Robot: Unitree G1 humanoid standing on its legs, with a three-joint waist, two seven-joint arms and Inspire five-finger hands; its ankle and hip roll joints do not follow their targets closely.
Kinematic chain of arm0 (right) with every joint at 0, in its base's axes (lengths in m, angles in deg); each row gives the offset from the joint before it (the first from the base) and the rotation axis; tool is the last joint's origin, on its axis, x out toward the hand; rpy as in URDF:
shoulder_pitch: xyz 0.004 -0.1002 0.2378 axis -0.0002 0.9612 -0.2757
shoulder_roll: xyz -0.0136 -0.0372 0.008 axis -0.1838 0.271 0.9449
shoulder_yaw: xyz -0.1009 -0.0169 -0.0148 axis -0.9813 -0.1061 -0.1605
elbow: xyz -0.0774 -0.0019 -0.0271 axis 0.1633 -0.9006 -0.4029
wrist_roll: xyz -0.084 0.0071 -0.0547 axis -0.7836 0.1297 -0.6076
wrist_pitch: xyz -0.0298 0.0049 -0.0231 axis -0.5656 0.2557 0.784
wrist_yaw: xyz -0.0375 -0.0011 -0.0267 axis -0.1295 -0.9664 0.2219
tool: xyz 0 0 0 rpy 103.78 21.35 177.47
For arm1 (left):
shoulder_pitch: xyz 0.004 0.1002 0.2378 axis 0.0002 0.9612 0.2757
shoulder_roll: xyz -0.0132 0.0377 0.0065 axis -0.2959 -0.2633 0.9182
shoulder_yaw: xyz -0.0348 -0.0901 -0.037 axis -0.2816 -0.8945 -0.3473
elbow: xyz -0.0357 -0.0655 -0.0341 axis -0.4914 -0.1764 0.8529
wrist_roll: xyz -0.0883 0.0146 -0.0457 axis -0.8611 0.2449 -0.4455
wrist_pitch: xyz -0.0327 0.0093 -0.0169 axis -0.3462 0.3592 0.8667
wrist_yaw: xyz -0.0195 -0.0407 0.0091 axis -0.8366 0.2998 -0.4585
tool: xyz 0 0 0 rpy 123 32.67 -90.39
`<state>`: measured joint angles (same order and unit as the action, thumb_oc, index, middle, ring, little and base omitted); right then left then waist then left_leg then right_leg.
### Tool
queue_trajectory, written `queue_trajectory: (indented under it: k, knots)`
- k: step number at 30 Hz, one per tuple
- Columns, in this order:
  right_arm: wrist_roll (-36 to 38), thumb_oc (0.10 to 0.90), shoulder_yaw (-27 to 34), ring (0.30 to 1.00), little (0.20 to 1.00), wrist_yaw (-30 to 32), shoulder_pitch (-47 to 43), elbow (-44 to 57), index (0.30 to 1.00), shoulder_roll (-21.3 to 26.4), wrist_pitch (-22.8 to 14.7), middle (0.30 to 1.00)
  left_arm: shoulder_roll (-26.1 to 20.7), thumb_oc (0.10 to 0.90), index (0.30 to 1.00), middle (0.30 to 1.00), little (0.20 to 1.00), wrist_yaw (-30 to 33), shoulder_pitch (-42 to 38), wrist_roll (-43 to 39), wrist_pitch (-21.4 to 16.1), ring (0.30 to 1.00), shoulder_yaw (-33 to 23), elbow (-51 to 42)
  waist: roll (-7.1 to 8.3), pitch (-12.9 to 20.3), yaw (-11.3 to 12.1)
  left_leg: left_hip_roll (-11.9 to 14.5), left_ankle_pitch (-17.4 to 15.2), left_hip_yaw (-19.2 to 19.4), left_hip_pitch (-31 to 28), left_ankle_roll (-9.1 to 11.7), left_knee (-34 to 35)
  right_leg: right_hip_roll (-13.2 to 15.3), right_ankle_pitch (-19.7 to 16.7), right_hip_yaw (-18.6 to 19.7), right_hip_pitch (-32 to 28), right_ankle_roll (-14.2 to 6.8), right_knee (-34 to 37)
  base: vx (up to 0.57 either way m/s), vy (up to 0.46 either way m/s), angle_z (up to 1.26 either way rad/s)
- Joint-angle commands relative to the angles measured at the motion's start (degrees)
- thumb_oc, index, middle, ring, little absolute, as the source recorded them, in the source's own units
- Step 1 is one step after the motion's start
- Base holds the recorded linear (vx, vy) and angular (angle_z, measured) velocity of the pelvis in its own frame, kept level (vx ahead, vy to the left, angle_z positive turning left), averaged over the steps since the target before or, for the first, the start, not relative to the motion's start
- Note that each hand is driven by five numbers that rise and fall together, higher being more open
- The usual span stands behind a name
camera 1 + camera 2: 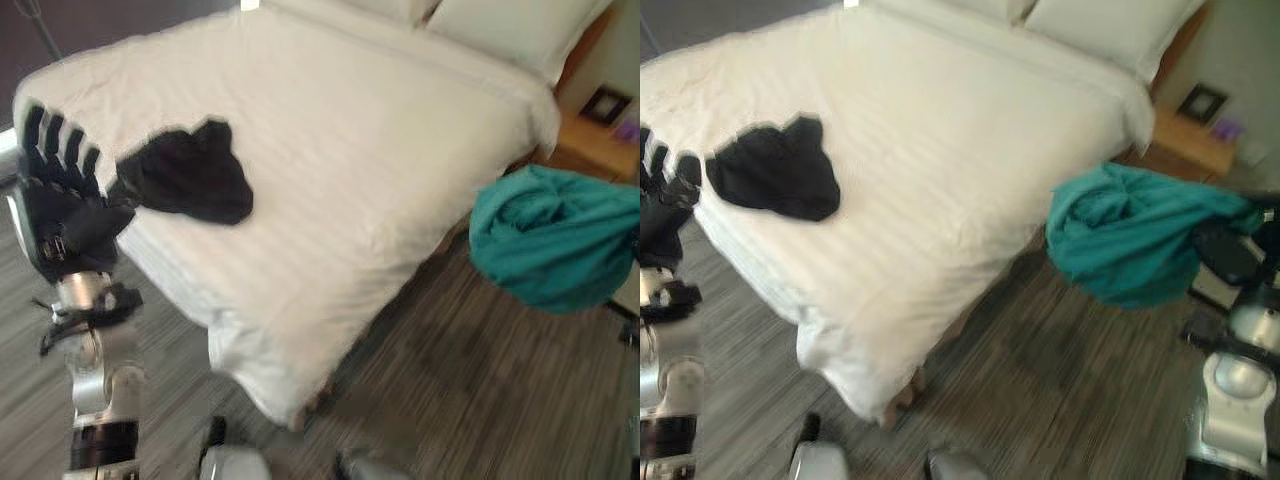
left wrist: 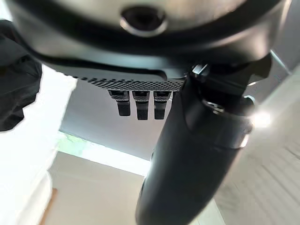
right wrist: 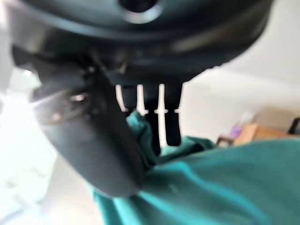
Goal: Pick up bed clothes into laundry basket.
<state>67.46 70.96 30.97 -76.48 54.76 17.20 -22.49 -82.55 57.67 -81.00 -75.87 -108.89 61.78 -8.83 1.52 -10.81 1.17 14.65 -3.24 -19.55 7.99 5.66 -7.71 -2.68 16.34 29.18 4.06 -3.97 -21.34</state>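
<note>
The right hand (image 3: pixel 140 122), dark and seen close in its wrist view, has its fingers and thumb closed into a bunched teal cloth garment (image 1: pixel 1130 245), which hangs off it at the right of the frame, over the grey wood-grain floor (image 1: pixel 1040 380) just past the bed's corner; so one piece is grasped and lifted clear of the mattress. The left hand (image 1: pixel 62 190) stands at the left edge of the frame with its fingers straight and spread, holding nothing, its fingertips just beside a crumpled black cloth garment (image 1: pixel 190 172) that lies on the white quilted bed cover (image 1: pixel 350 170) near the bed's left side; I cannot tell whether hand and cloth touch. White pillows (image 1: pixel 510 30) sit at the upper right, with a wooden bedside table (image 1: pixel 1188 140) beyond them.

The step in hand looks like holding the teal piece while the left hand goes for the black one; no laundry basket can be pointed to here, and the next move calls for closing the left hand on the black garment, while the right hand still holds the teal one
</note>
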Motion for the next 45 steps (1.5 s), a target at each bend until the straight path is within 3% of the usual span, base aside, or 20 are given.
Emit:
queue_trajectory:
  k: [1, 2, 3, 4, 5, 6, 7, 9, 10, 11, 12, 13, 17, 19, 21, 26, 30, 32, 39, 45]
  knots:
    - [0.68, 0.400, 0.94, 0.300, 0.300, 0.78, -5.48, 7.83, 0.300, 4.83, -6.51, 0.300, -7.98, 0.800, 0.900, 0.900, 0.900, 0.35, -4.12, 3.01, -6.21, 0.900, -3.90, -6.18, 0.46, 7.57, -2.46, -0.33, 8.84, -1.75, -1.76, 4.93, 1.38, 11.38, -7.62, -0.29, -3.99, -7.16, 9.14, 0.19, 0.603, -1.04]
    - [0.97, 0.400, 2.23, 0.300, 0.300, 0.24, -4.97, 8.18, 0.300, 3.46, -5.93, 0.300, -9.32, 0.800, 0.900, 0.900, 0.900, 0.03, -5.54, 4.24, -5.92, 0.900, -3.19, -6.62, 0.15, 8.02, -3.57, -2.22, 3.46, 0.14, -3.08, 4.84, 0.99, 14.84, -10.14, -0.05, -4.46, -8.74, 9.43, 0.09, 0.646, -0.77]
    - [0.77, 0.400, 2.71, 0.300, 0.300, 0.29, -3.95, 8.54, 0.300, 1.82, -6.01, 0.300, -10.52, 0.800, 0.900, 0.900, 0.900, 0.13, -6.59, 5.43, -5.21, 0.900, -1.57, -5.90, 0.14, 8.01, -4.42, -3.61, 2.12, 1.01, -3.49, 4.55, 1.05, 16.89, -15.34, 0.28, -3.83, -10.00, 10.06, 0.13, 0.642, -0.44]
    - [0.71, 0.400, 2.85, 0.300, 0.300, 0.30, -3.86, 8.67, 0.300, 1.62, -5.98, 0.300, -10.65, 0.800, 0.900, 0.900, 0.900, 0.20, -6.79, 5.49, -5.23, 0.900, -1.39, -5.81, 0.31, 8.21, -4.26, -3.66, 1.89, 1.30, -3.50, 4.41, 1.11, 17.17, -15.47, 0.06, -3.95, -9.95, 10.58, 0.00, 0.390, -0.30]
    - [0.21, 0.400, 2.62, 0.300, 0.300, 0.66, -3.87, 9.06, 0.300, 0.51, -5.39, 0.300, -11.28, 0.800, 0.900, 0.900, 0.900, 0.99, -7.94, 7.46, -5.06, 0.900, 0.28, -5.56, 0.31, 7.80, -4.84, -5.20, 0.21, 1.79, -3.94, 3.29, 0.52, 18.22, -21.84, -0.22, -2.11, -9.89, 9.50, 0.03, 0.158, -0.33]
    - [0.12, 0.400, 2.70, 0.300, 0.300, 0.72, -3.91, 9.18, 0.300, 0.35, -5.30, 0.300, -11.36, 0.800, 0.900, 0.900, 0.900, 1.17, -8.16, 7.64, -5.06, 0.900, 0.42, -5.52, 0.38, 7.96, -4.66, -5.20, -0.07, 2.08, -3.84, 3.16, 0.44, 18.36, -21.96, -0.37, -2.08, -9.78, 9.86, -0.02, 0.553, -0.36]
    - [-0.07, 0.400, 1.41, 0.300, 0.300, 0.92, -4.13, 10.12, 0.300, -1.87, -5.68, 0.300, -12.87, 0.800, 0.900, 0.900, 0.900, 2.23, -9.66, 8.66, -4.86, 0.900, 1.40, -4.06, -0.59, 6.11, -5.52, -7.10, -1.06, 4.06, -4.36, 1.59, -0.46, 17.96, -29.70, -2.13, 1.49, -6.76, 7.55, -0.08, 0.629, -0.36]
    - [0.83, 0.400, -0.15, 0.300, 0.300, 0.67, -5.03, 9.55, 0.300, -2.14, -5.65, 0.300, -14.39, 0.800, 0.900, 0.900, 0.900, 3.18, -8.99, 9.62, -4.10, 0.900, 0.45, -3.11, -2.23, 4.45, -5.16, -8.46, -0.81, 6.28, -5.27, -0.42, 0.17, 18.19, -28.96, -9.12, 4.85, -4.16, 2.91, -0.17, 0.888, -0.38]
    - [0.79, 0.400, -1.37, 0.300, 0.300, 0.11, -6.04, 8.78, 0.300, -0.79, -5.19, 0.300, -15.89, 0.800, 0.900, 0.900, 0.900, 3.66, -9.11, 11.09, -2.89, 0.900, -0.14, -2.16, -3.64, 3.59, -5.60, -9.50, 0.20, 7.78, -5.73, -2.27, 1.00, 14.89, -24.78, -13.31, 6.03, -3.11, -4.36, -0.15, 0.679, -0.77]
    - [0.82, 0.400, -1.43, 0.300, 0.300, 0.09, -6.20, 8.71, 0.300, -0.74, -5.21, 0.300, -15.92, 0.800, 0.900, 0.900, 0.900, 3.64, -9.16, 11.07, -2.91, 0.900, -0.23, -2.11, -3.65, 3.56, -5.61, -9.42, 0.43, 7.81, -5.62, -2.16, 1.12, 14.74, -24.83, -13.19, 6.40, -3.07, -4.72, -0.12, 0.628, -1.08]
    - [0.89, 0.400, -1.18, 0.300, 0.300, -0.36, -5.99, 8.32, 0.300, -0.55, -4.87, 0.300, -16.42, 0.800, 0.900, 0.900, 0.900, 3.83, -9.14, 12.37, -1.92, 0.900, -0.37, -1.80, -3.66, 3.56, -5.58, -10.32, 0.94, 8.94, -6.04, -3.21, 1.80, 11.16, -21.07, -15.65, 6.61, -2.92, -7.27, -0.14, 0.476, -0.79]
    - [0.93, 0.400, -1.32, 0.300, 0.300, -0.35, -7.09, 6.96, 0.300, 0.69, -4.97, 0.300, -18.59, 0.800, 0.900, 0.900, 0.900, 3.92, -8.60, 14.16, -0.52, 0.900, -0.98, -0.10, -3.13, 3.18, -3.75, -12.04, 1.25, 11.50, -6.39, -4.72, 2.54, 9.60, -16.91, -24.06, 6.34, -2.68, -10.10, -0.13, 0.482, -0.70]
    - [1.44, 0.400, -1.34, 0.300, 0.300, -0.58, -8.13, 5.01, 0.300, 2.35, -5.14, 0.300, -21.08, 0.800, 0.900, 0.900, 0.900, 3.73, -6.35, 16.09, 0.72, 0.900, -3.26, 0.45, -2.35, 3.88, -2.25, -14.64, 1.76, 13.29, -8.05, -5.73, 4.71, 5.21, -12.43, -29.41, 5.28, -2.75, -8.69, -0.01, 0.287, -0.86]
    - [2.04, 0.400, -1.90, 0.300, 0.300, -0.94, -9.20, 3.67, 0.300, 3.59, -5.03, 0.300, -24.21, 0.800, 0.900, 0.900, 0.900, 4.12, -4.05, 18.68, 2.39, 0.900, -5.88, 2.36, -1.80, 4.59, -0.75, -16.06, 1.92, 15.10, -8.88, -5.69, 5.96, 5.57, -10.14, -31.32, 1.85, -1.90, 0.01, 0.03, 0.121, -0.67]
    - [2.23, 0.400, -1.37, 0.300, 0.300, -0.75, -9.40, 1.97, 0.300, 5.75, -5.33, 0.300, -29.53, 0.800, 0.900, 0.900, 0.900, 5.42, -1.28, 23.92, 4.61, 0.900, -8.85, 6.45, -2.28, 5.74, -0.45, -16.63, 3.46, 16.00, -8.57, -5.57, 8.14, 3.51, -11.01, -27.65, -2.56, -1.29, 11.44, -0.05, 0.049, -0.60]
    - [2.86, 0.400, 0.49, 0.300, 0.300, -0.61, -8.34, 1.54, 0.300, 8.20, -5.61, 0.300, -39.02, 0.800, 0.900, 0.900, 0.900, 5.56, 1.99, 35.24, 9.75, 0.900, -11.55, 11.19, -3.02, 6.74, 0.10, -16.87, 4.32, 16.55, -8.58, -5.48, 9.85, 3.86, -12.64, -28.50, -5.24, -1.40, 18.32, -0.02, 0.030, -0.04]
    - [4.15, 0.400, 0.05, 0.300, 0.300, -1.36, -7.09, 0.78, 0.300, 7.85, -5.97, 0.300, -46.96, 0.800, 0.900, 0.900, 0.900, 4.74, -2.44, 43.88, 12.90, 0.900, -4.97, 19.69, -3.36, 6.67, -1.41, -17.53, 4.70, 15.98, -9.05, -5.90, 10.50, 3.92, -13.90, -28.32, -7.19, -1.74, 21.37, 0.00, 0.019, 0.23]
    - [5.50, 0.400, -2.34, 0.300, 0.300, -2.43, -7.70, 1.55, 0.300, 7.07, -6.66, 0.300, -50.99, 0.800, 0.900, 0.900, 0.900, 2.43, -10.08, 48.02, 14.18, 0.900, 4.47, 26.27, -4.02, 6.76, -3.13, -17.51, 4.88, 16.46, -9.93, -6.00, 11.43, 4.05, -14.41, -27.90, -7.58, -2.40, 21.80, 0.01, 0.047, 0.11]
    - [6.33, 0.400, -4.07, 0.300, 0.300, -2.16, -8.27, 2.58, 0.300, 6.03, -7.49, 0.300, -46.67, 0.800, 0.900, 0.900, 0.900, 2.30, -28.98, 47.82, 14.64, 0.900, 22.39, 35.55, -3.23, 6.05, -4.38, -17.43, 4.84, 16.99, -9.54, -6.44, 12.00, 4.14, -15.49, -26.52, -6.32, -3.23, 22.12, -0.01, 0.028, 0.00]
    - [6.53, 0.400, -5.57, 0.300, 0.300, -2.38, -10.03, 1.95, 0.300, 6.91, -6.57, 0.300, -45.20, 0.800, 0.900, 0.900, 0.900, 1.00, -37.12, 43.33, 15.13, 0.900, 27.64, 40.77, -2.28, 5.38, -4.79, -17.04, 4.86, 18.06, -8.62, -6.64, 12.21, 4.07, -16.58, -25.01, -4.58, -3.64, 22.18, 0.00, 0.030, -0.26]
